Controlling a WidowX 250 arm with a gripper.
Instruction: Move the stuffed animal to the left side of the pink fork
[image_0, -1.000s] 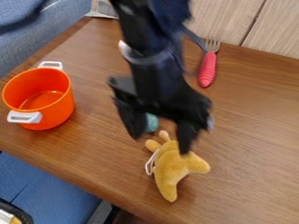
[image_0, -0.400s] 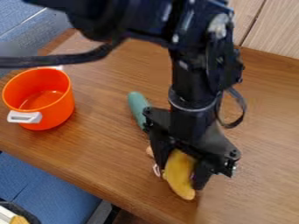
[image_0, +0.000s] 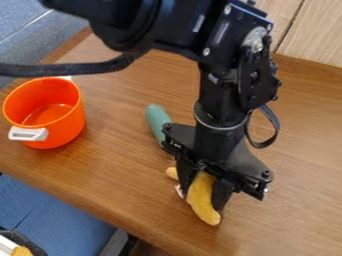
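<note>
Jaws closer together, stuffed animal (image_0: 202, 198) between.

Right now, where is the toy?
In the camera view, the toy is low, just right of centre, gripped in the claw, below and right of the green thing.

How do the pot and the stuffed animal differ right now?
The pot is orange with white handles; the stuffed animal is yellow. The pot is round and open-topped; the stuffed animal's visible part is narrow and curved. The pot stands free, upright; the stuffed animal is clamped in the gripper.
</note>
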